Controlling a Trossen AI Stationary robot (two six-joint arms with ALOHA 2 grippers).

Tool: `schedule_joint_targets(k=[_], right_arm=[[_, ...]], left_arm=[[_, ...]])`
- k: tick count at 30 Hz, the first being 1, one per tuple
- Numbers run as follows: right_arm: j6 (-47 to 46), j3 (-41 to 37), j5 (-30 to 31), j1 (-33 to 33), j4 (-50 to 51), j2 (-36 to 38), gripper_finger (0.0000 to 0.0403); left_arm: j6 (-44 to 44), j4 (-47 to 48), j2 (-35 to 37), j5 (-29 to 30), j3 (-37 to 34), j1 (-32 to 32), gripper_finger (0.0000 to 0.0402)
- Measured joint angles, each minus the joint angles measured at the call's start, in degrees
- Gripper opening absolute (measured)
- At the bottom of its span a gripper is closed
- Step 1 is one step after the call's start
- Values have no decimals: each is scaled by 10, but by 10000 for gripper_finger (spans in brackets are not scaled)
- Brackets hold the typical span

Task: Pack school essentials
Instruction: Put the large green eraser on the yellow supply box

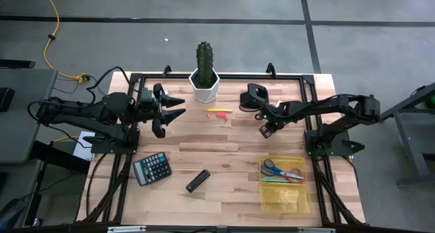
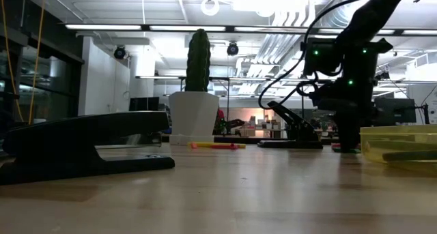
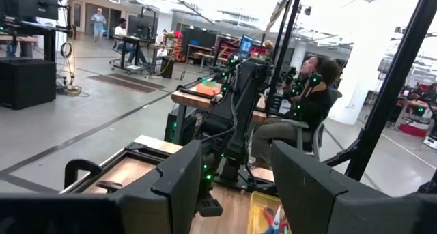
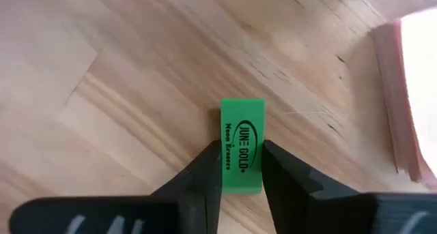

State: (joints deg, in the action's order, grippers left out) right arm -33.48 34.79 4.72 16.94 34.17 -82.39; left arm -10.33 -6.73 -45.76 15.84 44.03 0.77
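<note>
Slippage worries me: my right claw is pinching the green neon eraser near one end, so it could twist out on lifting.

The table is pale wood planks, smooth with a satin sheen. Between the matt black plastic fingers lies a green eraser, matt and rubbery. Beside them, a pink paper pad.
</note>
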Motion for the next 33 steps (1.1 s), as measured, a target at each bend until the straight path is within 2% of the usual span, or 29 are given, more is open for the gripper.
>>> schedule_joint_targets(k=[5,9,15,21,24,28,33], right_arm=[[37,-5,-46,-23,12,63,79],[34,-3,-74,-57,-24,139,79],[7,-2,-79,-118,-205,216,78],[39,-2,-78,-141,-445,228,78],[66,-1,-78,-147,-529,228,78],[89,-1,-81,-149,-588,228,78],[96,-1,-83,-149,-599,228,78]], left_arm=[[0,1,0,0,0,0,168],[0,2,0,0,0,0,168],[0,14,0,0,0,0,168],[0,14,0,2,0,0,168],[-3,14,0,2,0,0,168],[-70,13,-4,5,0,1,168],[-104,36,-25,9,0,14,168]])
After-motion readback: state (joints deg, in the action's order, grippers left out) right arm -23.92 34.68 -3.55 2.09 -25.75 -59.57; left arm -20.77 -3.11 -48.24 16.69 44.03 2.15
